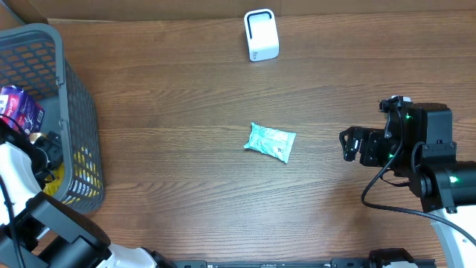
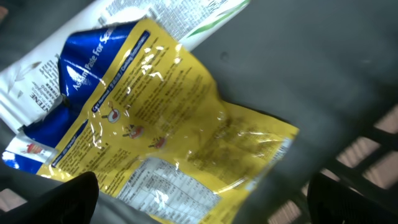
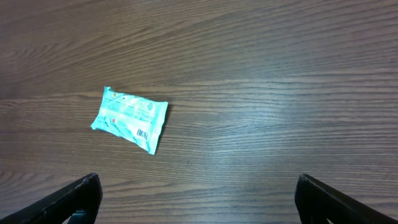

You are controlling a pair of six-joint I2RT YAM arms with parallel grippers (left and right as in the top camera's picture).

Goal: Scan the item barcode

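Left end effector (image 2: 205, 198): near left, down inside the grey basket (image 1: 78, 112), fingers spread, nothing pinched, hanging just over a yellow packet (image 2: 186, 130) that lies across a white packet (image 2: 28, 93). Right end effector (image 1: 348, 144): right side of the table (image 1: 186, 74), fingers spread, empty, turned toward the middle. Teal packet (image 1: 270, 141): middle of the table, lying flat, apart from both arms, its barcode (image 3: 142, 132) facing up. White scanner (image 1: 261, 35): far edge, standing upright, well apart from the teal packet. Step in hand, by judgement: the approach, with no item lifted yet. Next move calls for closing on the yellow packet in the basket.
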